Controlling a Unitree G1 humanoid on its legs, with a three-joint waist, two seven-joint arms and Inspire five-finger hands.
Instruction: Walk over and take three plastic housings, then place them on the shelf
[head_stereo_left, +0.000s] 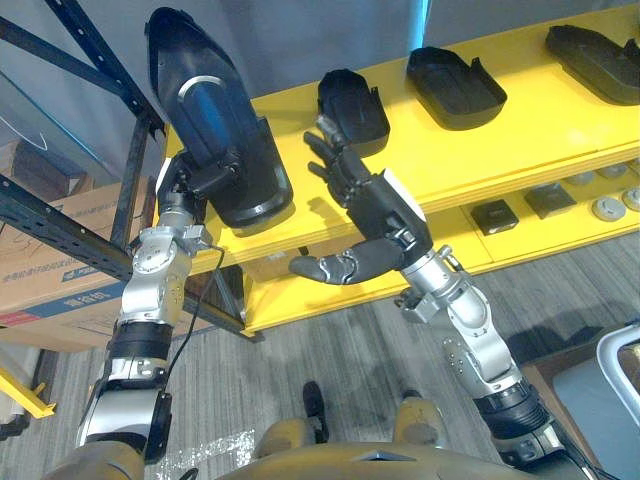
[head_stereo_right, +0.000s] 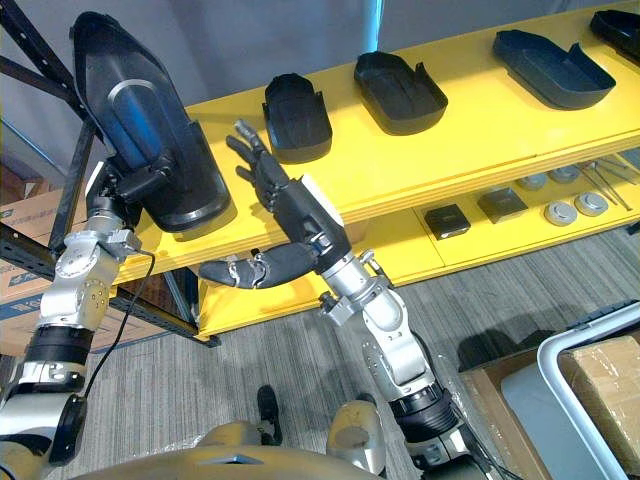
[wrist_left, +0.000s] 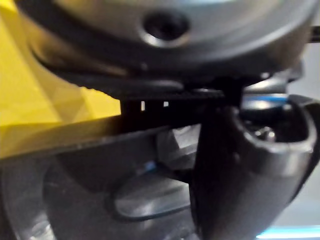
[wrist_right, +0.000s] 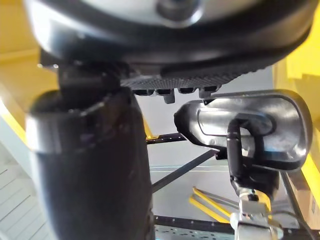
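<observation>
1. Hovering before the near edge of the yellow shelf (head_stereo_left: 520, 140), the right hand (head_stereo_left: 385, 215) is spread wide, thumb out to the left, holding nothing.
2. Left of it, the left hand (head_stereo_left: 200, 178) has its fingers clamped round a black housing (head_stereo_left: 215, 110), which stands on end and tilted, its lower end over the shelf's left end.
3. Farther right on the shelf top, a left housing (head_stereo_left: 352, 110), a middle housing (head_stereo_left: 455, 88) and a right housing (head_stereo_left: 595, 60) lie apart in a row.
</observation>
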